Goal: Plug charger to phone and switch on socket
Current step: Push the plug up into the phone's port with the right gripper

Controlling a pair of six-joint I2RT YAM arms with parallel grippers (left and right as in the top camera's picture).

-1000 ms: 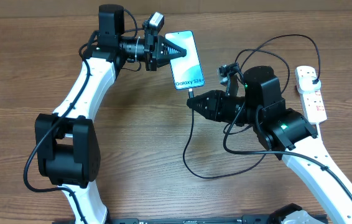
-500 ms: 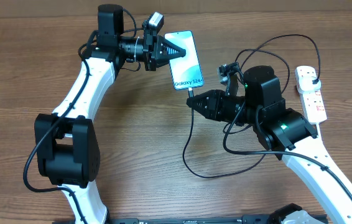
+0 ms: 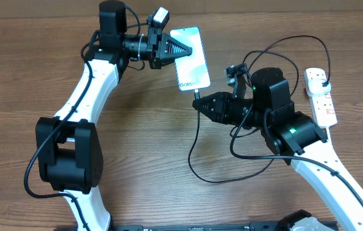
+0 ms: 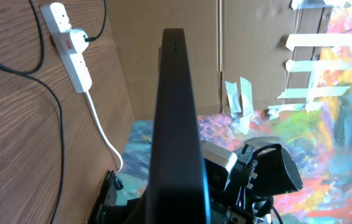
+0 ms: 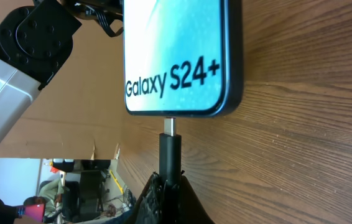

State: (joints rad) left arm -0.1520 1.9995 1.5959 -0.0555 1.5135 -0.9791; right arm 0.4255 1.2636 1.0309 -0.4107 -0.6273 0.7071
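Well, the plugging-in looked about halfway done. The left gripper (image 3: 183,50) had its jaws pinched on the phone (image 3: 194,64) at the far side of the tabletop (image 3: 143,160). The right gripper (image 3: 198,102) had its jaws clamped on the plug tip (image 5: 170,149) of the charger (image 3: 193,144), right at the port with bare metal showing, so probably not seated. The adapter (image 3: 323,78) sat in the socket (image 3: 322,106). Its switches were too small to read, so I couldn't tell if it was on.
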